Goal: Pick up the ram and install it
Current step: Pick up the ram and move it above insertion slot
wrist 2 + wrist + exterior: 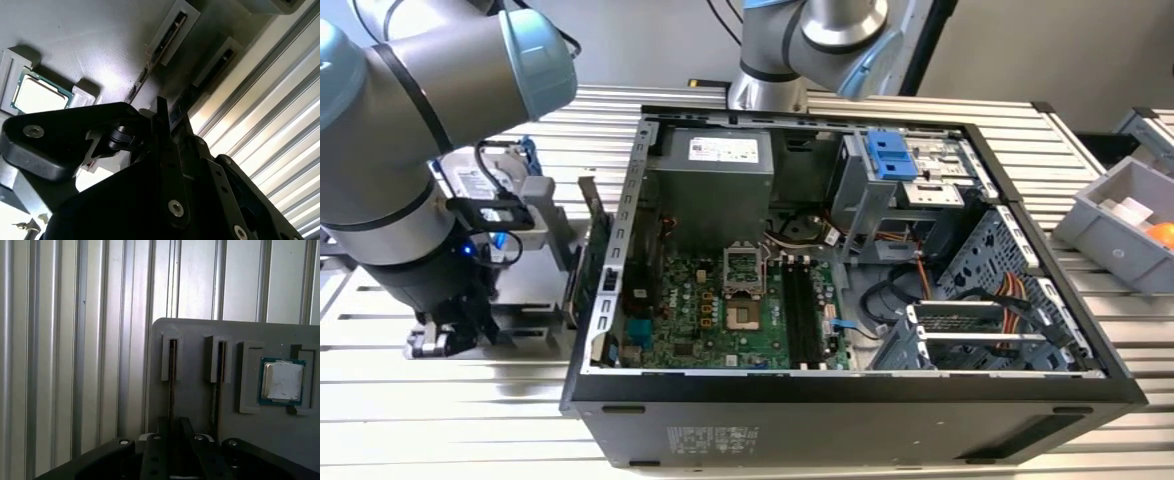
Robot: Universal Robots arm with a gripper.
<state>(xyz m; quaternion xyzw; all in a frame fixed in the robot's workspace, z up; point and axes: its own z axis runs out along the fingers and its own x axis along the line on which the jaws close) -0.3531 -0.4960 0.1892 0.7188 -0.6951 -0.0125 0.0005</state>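
The ram [171, 390] stands on edge in the slot of a grey holder tray [200, 340] farthest from the processor chip. In the second wrist view its bluish edge [176, 114] runs between my black fingers. My gripper [174, 427] [175, 120] straddles this stick with a finger on each side and is closed on it. The stick still sits in its slot. In the exterior view my gripper [447, 335] is low over the tray, at the exterior view's left of the open computer case [854, 390]. The motherboard's long black memory slots [801, 310] lie inside.
A second thin stick [216, 400] stands in the neighbouring slot. A silver processor chip [282, 381] [40, 95] sits in the tray's recess. A card [584, 240] stands on edge beside the case wall. Another arm's base [787, 60] is behind the case. A grey bin [1121, 215] is at the right.
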